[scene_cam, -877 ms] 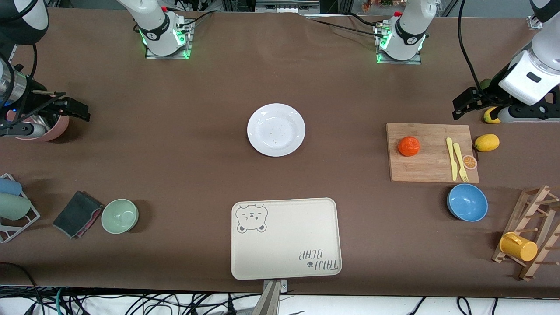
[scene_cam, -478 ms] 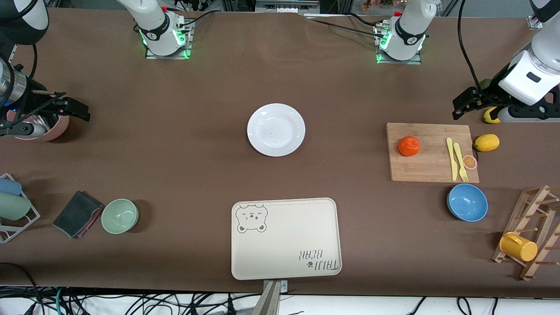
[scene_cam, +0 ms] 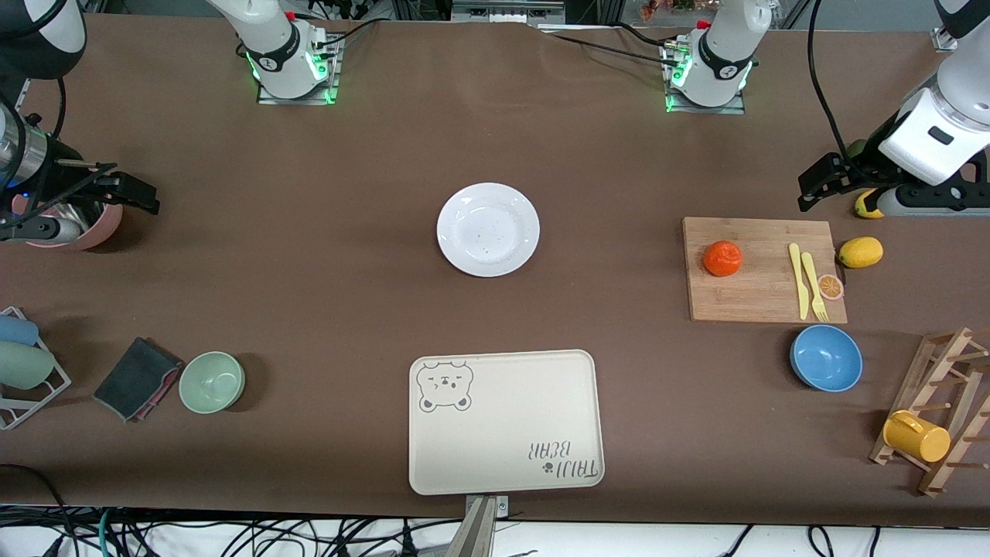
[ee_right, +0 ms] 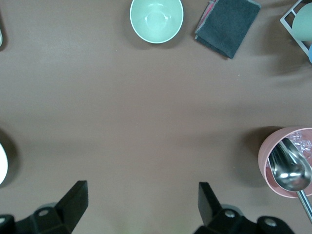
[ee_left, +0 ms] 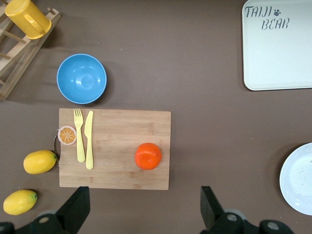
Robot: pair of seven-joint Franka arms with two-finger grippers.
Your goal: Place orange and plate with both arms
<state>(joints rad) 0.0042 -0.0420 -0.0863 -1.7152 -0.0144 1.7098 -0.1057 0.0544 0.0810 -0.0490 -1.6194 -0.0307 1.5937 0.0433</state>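
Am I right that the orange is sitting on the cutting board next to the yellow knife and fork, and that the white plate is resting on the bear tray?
Not quite: the plate rests on the bare table, farther from the front camera than the tray, as the front view shows. The orange is on the board as you say.

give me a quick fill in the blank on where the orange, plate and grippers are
1. The orange lies on the ____ board.
2. The plate is ____, with nothing on it.
3. The tray lies ____ to the front camera than the plate.
4. Both the left gripper and the right gripper are ____.

Missing words: cutting; empty; nearer; open
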